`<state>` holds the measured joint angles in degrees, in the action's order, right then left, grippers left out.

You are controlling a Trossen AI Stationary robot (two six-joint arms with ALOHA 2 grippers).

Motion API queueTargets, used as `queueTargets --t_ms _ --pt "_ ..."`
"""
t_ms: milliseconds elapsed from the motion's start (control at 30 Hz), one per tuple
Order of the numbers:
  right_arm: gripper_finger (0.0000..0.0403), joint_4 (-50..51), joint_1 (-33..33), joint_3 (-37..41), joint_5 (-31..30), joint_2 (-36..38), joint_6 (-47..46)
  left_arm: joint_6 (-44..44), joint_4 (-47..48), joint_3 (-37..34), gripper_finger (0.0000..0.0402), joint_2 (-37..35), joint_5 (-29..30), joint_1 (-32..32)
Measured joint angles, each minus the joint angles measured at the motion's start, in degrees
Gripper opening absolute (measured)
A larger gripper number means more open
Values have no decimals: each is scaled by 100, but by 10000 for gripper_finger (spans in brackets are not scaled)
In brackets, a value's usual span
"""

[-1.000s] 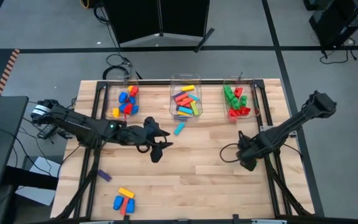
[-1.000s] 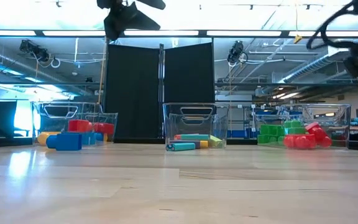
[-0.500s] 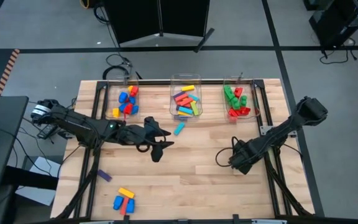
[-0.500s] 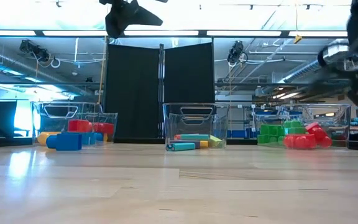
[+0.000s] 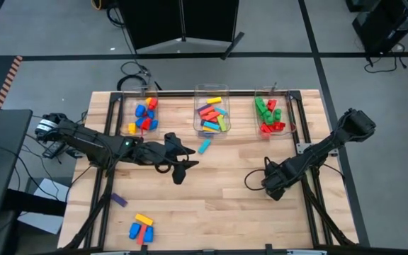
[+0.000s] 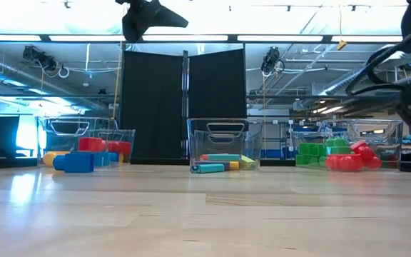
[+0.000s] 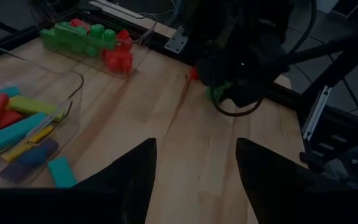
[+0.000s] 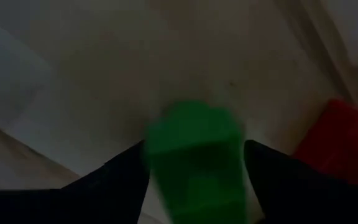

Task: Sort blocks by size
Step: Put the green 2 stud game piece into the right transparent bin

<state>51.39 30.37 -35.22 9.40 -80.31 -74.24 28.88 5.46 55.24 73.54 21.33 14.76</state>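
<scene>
The right gripper (image 5: pixel 273 185) is low over the worktop (image 5: pixel 218 191) toward its right edge, and its two fingers are spread around a green block (image 8: pixel 194 155) that sits between them; whether the pads actually press on it cannot be told. A red block (image 8: pixel 335 144) lies just beside the green one, and both peek out from under that arm in the left wrist view.

The left gripper (image 5: pixel 179 168) hangs released, fingers (image 7: pixel 129 180) apart and holding nothing, near the middle of the worktop, raised well off the surface.

Three clear bins stand in a row along the far edge. The left bin (image 5: pixel 142 113) holds blue, red and yellow blocks. The middle bin (image 5: pixel 212 113) holds long blocks in mixed colours. The right bin (image 5: pixel 273 113) holds green and red chunky blocks.

A cyan long block (image 5: pixel 205 146) lies on the worktop just in front of the middle bin. Near the front left corner sit a purple block (image 5: pixel 119 200) and, closer to the front edge, a small cluster of blue, yellow and red blocks (image 5: pixel 141 228).
</scene>
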Motion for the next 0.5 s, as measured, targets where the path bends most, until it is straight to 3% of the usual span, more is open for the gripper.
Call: queueTargets --t_ms 300,500 --pt "146 -419 -13 74 97 -20 90 -195 2 0 227 -2 5 0" --pt "147 -477 -91 79 -40 23 199 -1066 6 0 227 -2 6 -2"
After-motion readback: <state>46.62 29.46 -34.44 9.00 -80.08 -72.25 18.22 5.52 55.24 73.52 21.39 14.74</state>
